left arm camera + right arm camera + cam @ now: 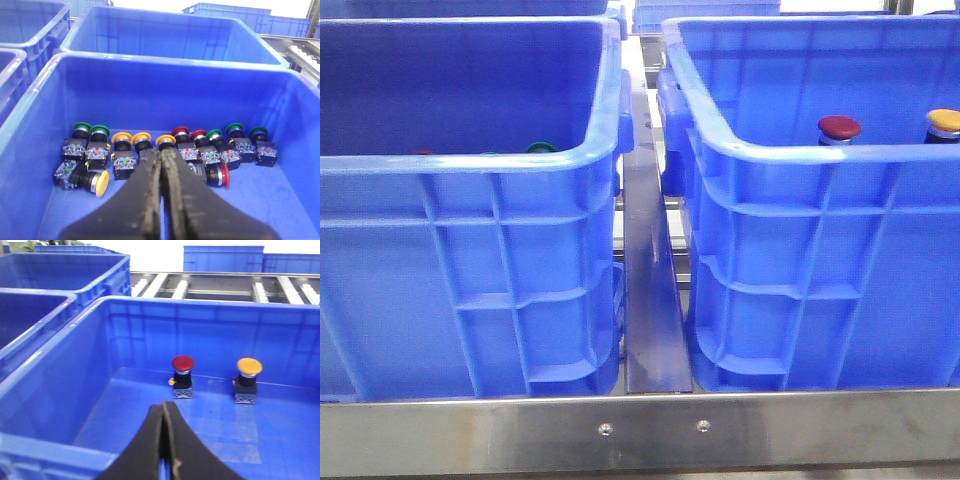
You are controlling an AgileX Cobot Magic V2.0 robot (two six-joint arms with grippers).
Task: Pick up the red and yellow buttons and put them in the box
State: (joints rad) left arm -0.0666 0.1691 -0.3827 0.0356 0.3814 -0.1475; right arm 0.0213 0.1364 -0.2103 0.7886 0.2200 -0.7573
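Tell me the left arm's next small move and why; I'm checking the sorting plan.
Probably open the left tool and lower it toward the nearest yellow button. Its fingers are shut and empty above the stocked left crate, while the right crate holds only one red button and one yellow-capped button.

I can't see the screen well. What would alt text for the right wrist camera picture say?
A closed black gripper hangs over a deep blue crate holding two upright push buttons side by side, one red-capped, one yellow-capped. More blue crates and a roller conveyor lie behind.
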